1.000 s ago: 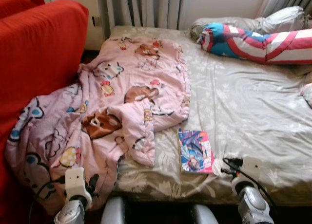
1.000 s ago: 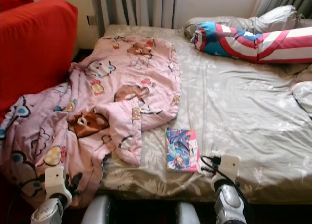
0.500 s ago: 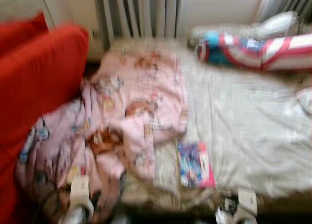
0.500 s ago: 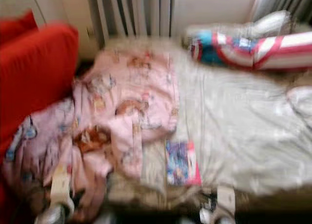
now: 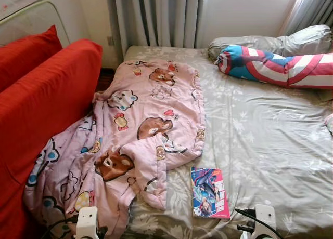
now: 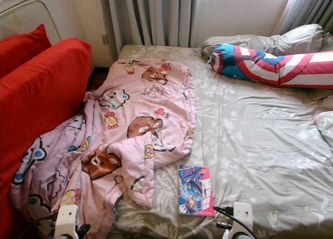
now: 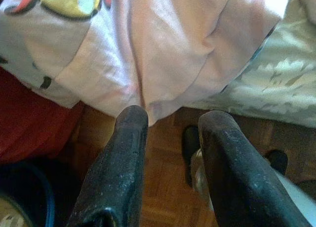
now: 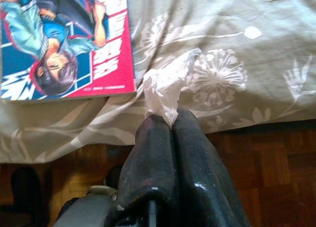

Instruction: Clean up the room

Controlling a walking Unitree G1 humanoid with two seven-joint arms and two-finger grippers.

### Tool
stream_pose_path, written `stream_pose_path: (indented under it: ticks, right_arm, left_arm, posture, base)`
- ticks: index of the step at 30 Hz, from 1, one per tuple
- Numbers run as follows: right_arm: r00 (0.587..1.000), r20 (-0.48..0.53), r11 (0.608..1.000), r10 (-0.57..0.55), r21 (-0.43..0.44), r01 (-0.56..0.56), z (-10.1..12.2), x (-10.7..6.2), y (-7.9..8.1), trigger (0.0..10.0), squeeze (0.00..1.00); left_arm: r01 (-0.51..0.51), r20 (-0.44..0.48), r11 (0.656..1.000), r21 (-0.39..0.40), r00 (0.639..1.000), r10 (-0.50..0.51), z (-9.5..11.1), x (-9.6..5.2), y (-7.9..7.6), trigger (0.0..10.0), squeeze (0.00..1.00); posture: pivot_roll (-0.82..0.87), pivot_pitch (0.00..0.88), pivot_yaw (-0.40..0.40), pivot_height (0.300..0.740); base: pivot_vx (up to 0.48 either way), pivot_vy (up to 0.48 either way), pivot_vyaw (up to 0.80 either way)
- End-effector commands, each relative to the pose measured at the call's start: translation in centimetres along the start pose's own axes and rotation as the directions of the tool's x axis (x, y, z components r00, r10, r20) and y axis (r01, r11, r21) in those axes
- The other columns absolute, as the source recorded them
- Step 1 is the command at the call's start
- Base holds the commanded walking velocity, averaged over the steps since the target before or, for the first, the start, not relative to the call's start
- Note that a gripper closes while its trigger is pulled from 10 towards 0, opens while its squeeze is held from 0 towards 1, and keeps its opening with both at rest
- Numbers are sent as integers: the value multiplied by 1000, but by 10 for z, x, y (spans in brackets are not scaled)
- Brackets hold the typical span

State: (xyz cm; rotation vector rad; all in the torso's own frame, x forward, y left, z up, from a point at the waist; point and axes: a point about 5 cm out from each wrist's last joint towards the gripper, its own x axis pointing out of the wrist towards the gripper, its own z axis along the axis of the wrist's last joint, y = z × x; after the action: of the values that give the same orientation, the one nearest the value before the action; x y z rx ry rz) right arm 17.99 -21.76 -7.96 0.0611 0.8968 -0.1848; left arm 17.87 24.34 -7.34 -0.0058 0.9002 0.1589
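1. The bed point(image 5: 270, 140) with its grey floral sheet stands before the robot, a red sofa point(image 5: 47, 98) along its left side. The pink cartoon blanket point(image 5: 140, 130) sprawls across the bed's left half and spills over the near corner toward the floor; judged from that overhang, a foot or arm could catch in it and drag it further off.
2. A striped bolster pillow point(image 5: 276, 67) lies at the head, well clear of any risk.
3. A comic book point(image 5: 209, 192) lies flat near the bed's front edge, beside the blanket's tip; a careless sweep could knock it off.
4. The left gripper point(image 7: 170, 131) hangs just below the blanket hem, fingers parted and empty.
5. The right gripper point(image 8: 170, 123) is pinched tight on a crumpled white tissue point(image 8: 165, 89), just beside the book at the bed's edge. Only a corner looks trapped, so it could tear or slip free in transit.
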Motion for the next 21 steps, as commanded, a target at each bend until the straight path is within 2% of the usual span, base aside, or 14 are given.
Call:
stream_pose_path:
  ticks: [1,8,14,16,21]
  right_arm:
    - [999,-30,1000,12,-12,-12,-6,-1,3,10000,0]
    - [999,-42,1000,5,-15,-5,-9,-1,3,10000,0]
    - [999,-32,1000,7,-24,-8,-6,-1,4,10000,0]
    - [999,-30,998,12,-54,-14,-6,0,6,10000,0]
    - [1000,-24,999,14,-38,-15,-8,-1,5,10000,0]
  left_arm:
    - [-23,-65,1000,1,998,23,-16,-5,12,10000,0]
    - [-44,-137,999,-5,990,43,-37,-11,18,10000,0]
    - [-40,-146,999,-9,989,39,-39,-11,15,10000,0]
    - [-33,-151,999,-5,988,31,-40,-11,13,10000,0]
    - [-30,-162,1000,0,986,29,-41,-10,8,10000,0]
  posture:
    - [-8,0,-35,740]
    - [-23,0,-41,740]
    - [-15,0,-45,740]
    - [-16,0,-45,740]
    - [-24,0,-45,740]
  base:
    - [0,0,0]
    - [0,0,0]
    - [0,0,0]
    - [0,0,0]
    - [0,0,0]
